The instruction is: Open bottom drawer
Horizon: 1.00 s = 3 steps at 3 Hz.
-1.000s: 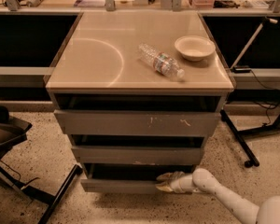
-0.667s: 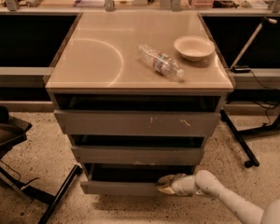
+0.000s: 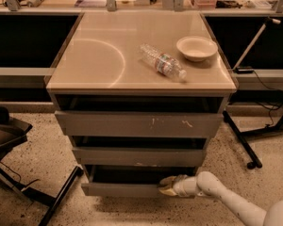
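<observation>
Grey bottom drawer (image 3: 122, 189) slightly open, pincer (image 3: 167, 186) at front.

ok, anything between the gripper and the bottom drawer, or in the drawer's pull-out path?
Nothing visible. The gripper sits at the bottom drawer front, right of centre. A black stand leg lies just left of the pull-out path.

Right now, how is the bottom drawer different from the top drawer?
The bottom drawer looks narrower than the top drawer. The bottom drawer's front is plain; the top drawer's has pale scratches. The end effector is at the bottom drawer's front, not the top drawer's. Both are grey and handleless.
</observation>
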Available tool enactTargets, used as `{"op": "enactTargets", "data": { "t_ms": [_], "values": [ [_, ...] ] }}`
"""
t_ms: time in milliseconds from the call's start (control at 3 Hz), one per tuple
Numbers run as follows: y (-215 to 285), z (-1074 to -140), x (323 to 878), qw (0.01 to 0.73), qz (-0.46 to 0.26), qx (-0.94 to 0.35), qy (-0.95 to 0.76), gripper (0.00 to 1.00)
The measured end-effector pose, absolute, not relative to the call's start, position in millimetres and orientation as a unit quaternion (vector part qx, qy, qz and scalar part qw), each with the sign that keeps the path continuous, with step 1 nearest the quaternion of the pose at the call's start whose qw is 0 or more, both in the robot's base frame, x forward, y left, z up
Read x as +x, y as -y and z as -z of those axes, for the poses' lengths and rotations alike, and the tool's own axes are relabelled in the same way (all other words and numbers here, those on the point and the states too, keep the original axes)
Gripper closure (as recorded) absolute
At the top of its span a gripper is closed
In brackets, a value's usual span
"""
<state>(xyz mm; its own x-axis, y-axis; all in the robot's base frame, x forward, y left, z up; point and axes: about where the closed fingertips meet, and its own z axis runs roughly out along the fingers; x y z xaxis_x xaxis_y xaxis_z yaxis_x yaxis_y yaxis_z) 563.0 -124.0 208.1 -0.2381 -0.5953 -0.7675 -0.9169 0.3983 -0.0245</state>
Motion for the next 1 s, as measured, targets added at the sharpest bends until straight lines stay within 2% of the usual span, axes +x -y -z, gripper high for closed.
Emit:
{"op": "enactTargets", "data": {
  "t_ms": [667,1000],
  "values": [
    [123.9,-208.1,563.0,0.36,-0.223,-0.501,-0.754,0.12],
    [123.9,-208.1,563.0,0.36,-0.223,-0.501,-0.754,0.0]
  ]
}}
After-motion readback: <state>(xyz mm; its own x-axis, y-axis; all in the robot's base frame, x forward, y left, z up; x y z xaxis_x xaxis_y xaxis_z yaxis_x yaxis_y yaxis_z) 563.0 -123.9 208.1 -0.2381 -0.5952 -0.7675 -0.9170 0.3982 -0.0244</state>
